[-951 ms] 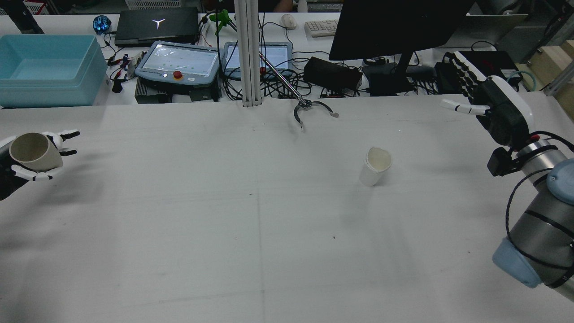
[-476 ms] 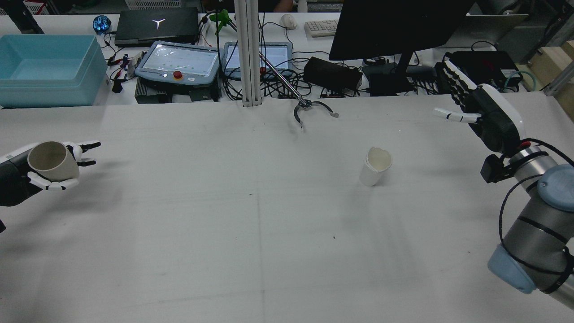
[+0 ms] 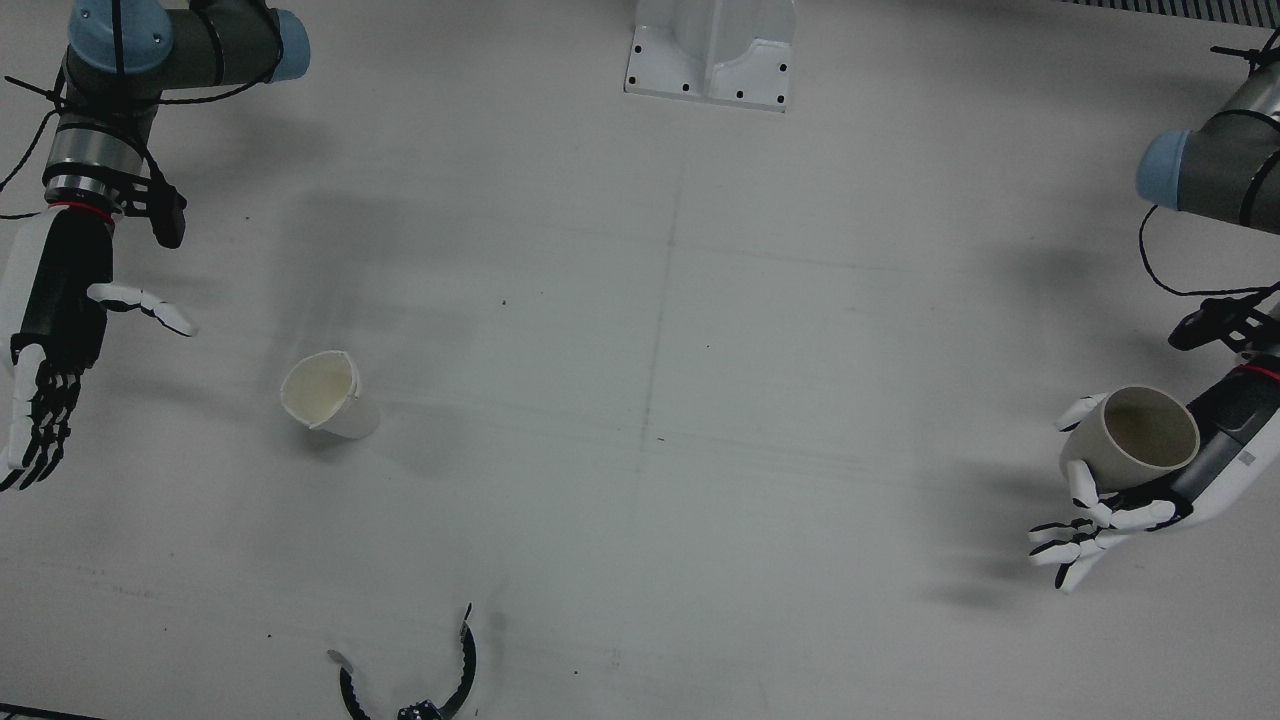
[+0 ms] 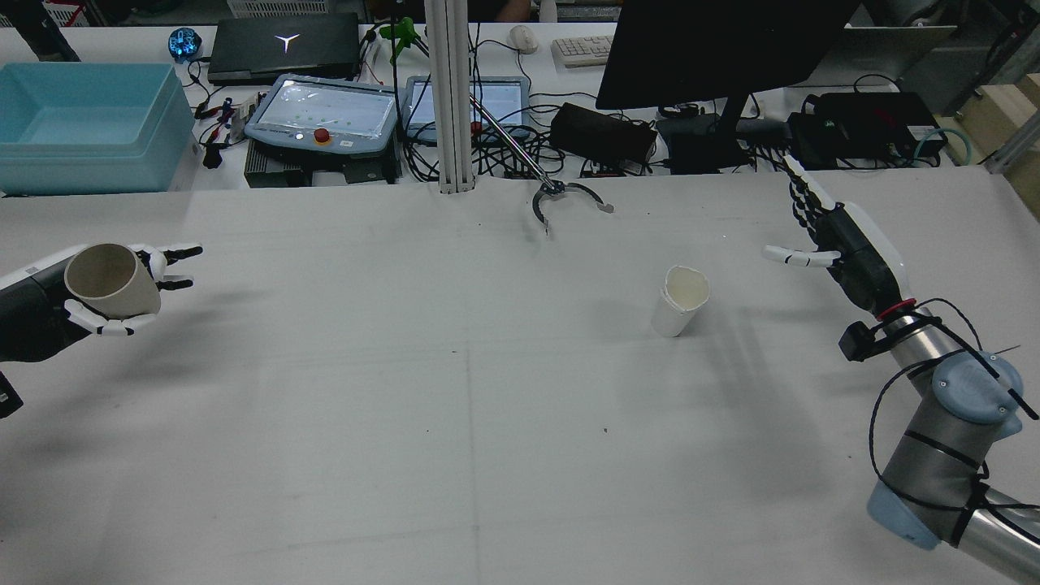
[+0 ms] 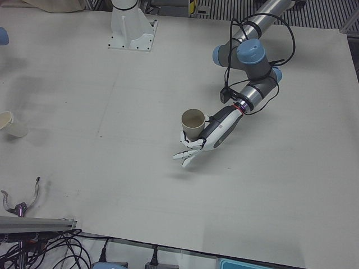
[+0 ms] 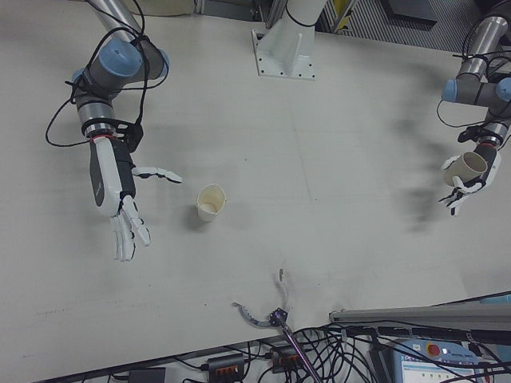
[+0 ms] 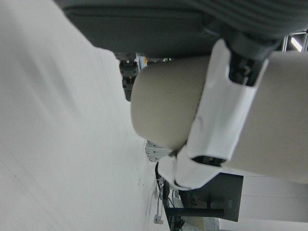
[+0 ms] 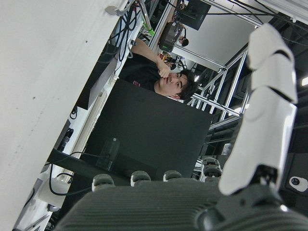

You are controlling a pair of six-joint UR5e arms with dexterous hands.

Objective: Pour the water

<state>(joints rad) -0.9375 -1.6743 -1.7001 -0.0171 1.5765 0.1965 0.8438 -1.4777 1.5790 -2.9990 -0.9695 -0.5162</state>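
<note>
Beige cup held, white one waiting

Left hand (image 4: 89,309) fingers (image 4: 101,327) clasp the beige paper cup (image 4: 111,281); right hand (image 4: 845,252) splayed near the thin, crushable white paper cup (image 4: 681,301) — grip mid-wall gently.

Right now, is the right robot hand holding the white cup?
No, the right robot hand is open beside the white cup, which stands alone on the table, clear of it.

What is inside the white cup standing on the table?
Looking down into the white cup, only its pale inner wall shows, and no water can be made out. Its rim looks dented. The very bottom is hard to see from these views, so a little water cannot be ruled out.
</note>
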